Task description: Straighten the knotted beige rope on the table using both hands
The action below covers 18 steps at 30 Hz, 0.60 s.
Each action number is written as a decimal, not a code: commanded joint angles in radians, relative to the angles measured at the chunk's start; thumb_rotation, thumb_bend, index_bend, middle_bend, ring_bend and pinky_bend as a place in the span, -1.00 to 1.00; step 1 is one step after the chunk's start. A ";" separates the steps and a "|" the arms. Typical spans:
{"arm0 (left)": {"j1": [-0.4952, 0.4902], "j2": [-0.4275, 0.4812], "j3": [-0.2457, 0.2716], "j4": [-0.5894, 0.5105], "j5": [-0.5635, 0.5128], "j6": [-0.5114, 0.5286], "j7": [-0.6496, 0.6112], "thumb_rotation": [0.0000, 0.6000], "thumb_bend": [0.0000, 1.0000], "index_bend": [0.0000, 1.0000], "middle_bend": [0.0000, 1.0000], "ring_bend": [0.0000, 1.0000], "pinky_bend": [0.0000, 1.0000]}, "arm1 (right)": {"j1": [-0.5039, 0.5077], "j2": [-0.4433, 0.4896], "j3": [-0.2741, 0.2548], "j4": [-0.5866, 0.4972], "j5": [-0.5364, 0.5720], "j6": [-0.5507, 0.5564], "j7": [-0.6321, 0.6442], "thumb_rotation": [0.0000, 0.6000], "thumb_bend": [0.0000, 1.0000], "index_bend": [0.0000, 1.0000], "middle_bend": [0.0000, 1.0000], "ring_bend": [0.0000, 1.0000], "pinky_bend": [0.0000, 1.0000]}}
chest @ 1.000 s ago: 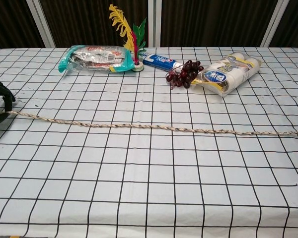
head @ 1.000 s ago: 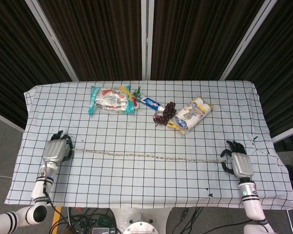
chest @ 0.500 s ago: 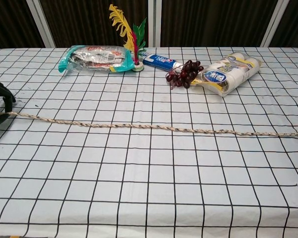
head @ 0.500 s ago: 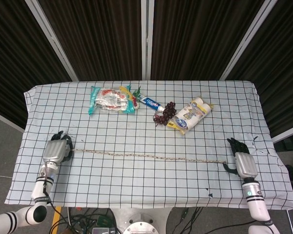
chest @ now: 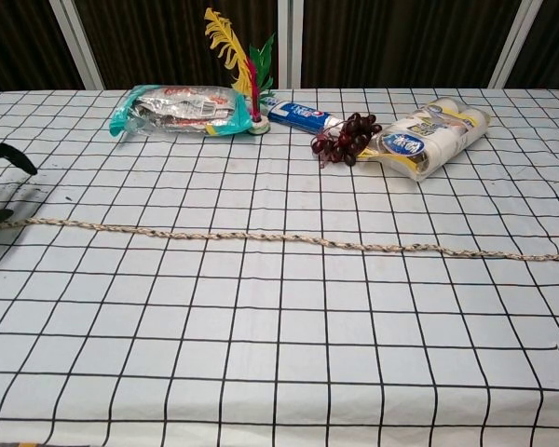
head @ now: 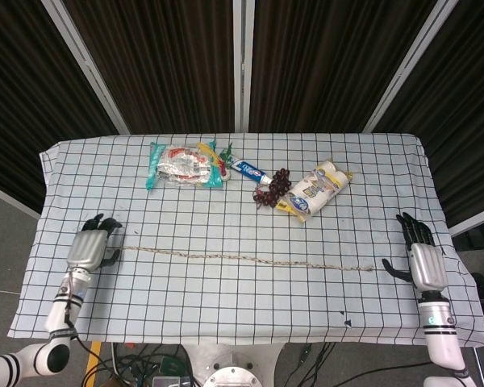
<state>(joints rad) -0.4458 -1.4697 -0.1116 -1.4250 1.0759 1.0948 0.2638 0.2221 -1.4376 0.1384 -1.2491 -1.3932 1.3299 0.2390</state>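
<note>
That thin braided beige rope [head: 246,259] looks light and floppy; grab its ends. Left hand [head: 89,245] and right hand [head: 423,259] both spread, holding nothing.

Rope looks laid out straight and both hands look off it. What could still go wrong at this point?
The left hand sits open right beside the rope end; pulling back, its fingers could snag and bend the line again. The right hand is clear of the other end, so less risk there. The grapes and snack packs lie well behind, unlikely to interfere.
</note>
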 commanded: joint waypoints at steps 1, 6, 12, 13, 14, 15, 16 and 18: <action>0.026 0.037 -0.017 -0.050 0.045 0.083 -0.017 1.00 -0.37 -0.55 -0.71 -1.00 -0.77 | -0.015 0.039 0.004 -0.035 -0.015 0.031 0.000 1.00 -0.65 -1.00 -1.00 -1.00 -1.00; 0.097 0.094 0.000 -0.089 0.196 0.265 -0.086 1.00 -0.48 -0.61 -0.71 -1.00 -0.77 | -0.046 0.105 -0.040 -0.060 -0.064 0.067 -0.041 1.00 -0.63 -1.00 -1.00 -1.00 -1.00; 0.203 0.136 0.104 -0.072 0.331 0.398 -0.088 1.00 -0.70 -0.61 -0.75 -1.00 -0.77 | -0.119 0.140 -0.084 -0.015 -0.070 0.140 -0.194 1.00 -0.58 -1.00 -1.00 -1.00 -1.00; 0.219 0.137 0.115 -0.069 0.341 0.414 -0.087 1.00 -0.71 -0.61 -0.75 -1.00 -0.77 | -0.130 0.147 -0.089 -0.019 -0.067 0.146 -0.199 1.00 -0.57 -1.00 -1.00 -1.00 -1.00; 0.234 0.138 0.123 -0.068 0.347 0.429 -0.090 1.00 -0.72 -0.61 -0.75 -1.00 -0.77 | -0.140 0.154 -0.094 -0.023 -0.066 0.152 -0.202 1.00 -0.56 -1.00 -1.00 -1.00 -1.00; 0.254 0.137 0.130 -0.067 0.348 0.446 -0.096 1.00 -0.73 -0.61 -0.76 -1.00 -0.77 | -0.152 0.161 -0.102 -0.025 -0.065 0.157 -0.208 1.00 -0.56 -1.00 -1.00 -1.00 -1.00; 0.267 0.135 0.134 -0.068 0.349 0.457 -0.103 1.00 -0.73 -0.63 -0.76 -1.00 -0.77 | -0.160 0.163 -0.106 -0.025 -0.064 0.161 -0.215 1.00 -0.56 -1.00 -1.00 -1.00 -1.00; 0.288 0.134 0.146 -0.063 0.357 0.467 -0.114 1.00 -0.74 -0.66 -0.76 -1.00 -0.77 | -0.170 0.163 -0.114 -0.024 -0.064 0.161 -0.223 1.00 -0.55 -1.00 -1.00 -1.00 -1.00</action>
<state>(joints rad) -0.1710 -1.3382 0.0232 -1.4915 1.4243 1.5526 0.1591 0.0617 -1.2799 0.0332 -1.2743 -1.4583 1.4852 0.0241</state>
